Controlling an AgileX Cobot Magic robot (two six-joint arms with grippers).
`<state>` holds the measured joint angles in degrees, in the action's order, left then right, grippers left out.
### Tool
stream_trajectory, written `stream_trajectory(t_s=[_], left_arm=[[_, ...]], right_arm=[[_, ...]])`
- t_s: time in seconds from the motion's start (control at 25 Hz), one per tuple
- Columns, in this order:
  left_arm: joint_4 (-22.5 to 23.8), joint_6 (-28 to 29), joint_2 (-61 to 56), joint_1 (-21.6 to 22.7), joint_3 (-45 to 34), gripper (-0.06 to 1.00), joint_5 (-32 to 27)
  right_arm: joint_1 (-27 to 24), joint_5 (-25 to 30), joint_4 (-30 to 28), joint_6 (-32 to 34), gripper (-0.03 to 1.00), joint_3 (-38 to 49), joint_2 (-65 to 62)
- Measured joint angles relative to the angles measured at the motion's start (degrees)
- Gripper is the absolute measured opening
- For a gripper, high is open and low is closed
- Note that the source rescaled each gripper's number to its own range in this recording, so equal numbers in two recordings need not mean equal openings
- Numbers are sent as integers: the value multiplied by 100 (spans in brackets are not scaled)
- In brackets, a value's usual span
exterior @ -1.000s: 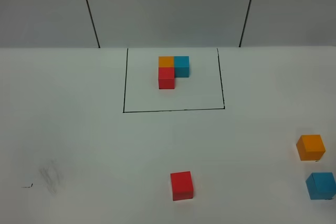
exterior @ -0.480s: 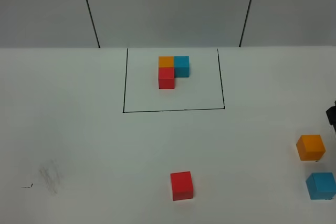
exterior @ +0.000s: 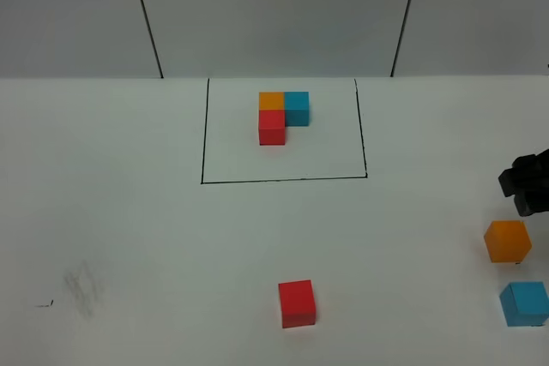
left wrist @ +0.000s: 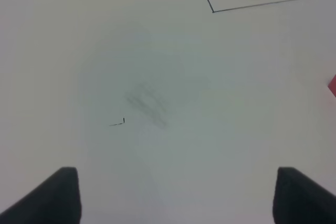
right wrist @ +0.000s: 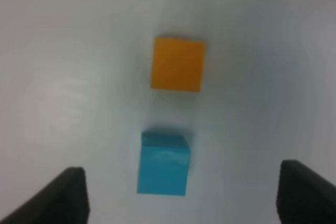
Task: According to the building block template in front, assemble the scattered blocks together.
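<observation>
The building block template (exterior: 203, 135) is a black-lined rectangle at the back of the table. It frames an L of touching cubes: orange (exterior: 271, 100), blue (exterior: 297, 107) and red (exterior: 272, 128). Of the scattered blocks, the red one (exterior: 297, 303) lies near the front centre, while the orange one (exterior: 507, 241) and light blue one (exterior: 524, 303) sit at the right edge. My right gripper (exterior: 524, 186) hovers just behind the orange block. It is open and empty, with the orange (right wrist: 177, 64) and blue (right wrist: 164, 163) blocks below it. My left gripper (left wrist: 178, 198) is open over bare table.
A grey smudge (exterior: 83, 287) and a small black mark (exterior: 45, 303) lie on the white table at the front left. A grey wall with two dark seams stands behind the table. The left wrist view shows the template's corner line (left wrist: 212, 11) and an edge of the loose red block (left wrist: 333, 85).
My right gripper has come into the high view from the right edge and moved left, to just behind the orange block. The blocks have not moved.
</observation>
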<state>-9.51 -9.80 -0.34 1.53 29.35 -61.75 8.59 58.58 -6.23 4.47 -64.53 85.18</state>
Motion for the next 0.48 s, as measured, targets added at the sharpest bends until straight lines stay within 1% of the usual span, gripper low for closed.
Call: stream_trajectory(t_s=[0.48], left_arm=[[-4, 0, 0, 0, 0, 99, 0]], right_arm=[[0, -561, -5, 10, 52, -5, 779]])
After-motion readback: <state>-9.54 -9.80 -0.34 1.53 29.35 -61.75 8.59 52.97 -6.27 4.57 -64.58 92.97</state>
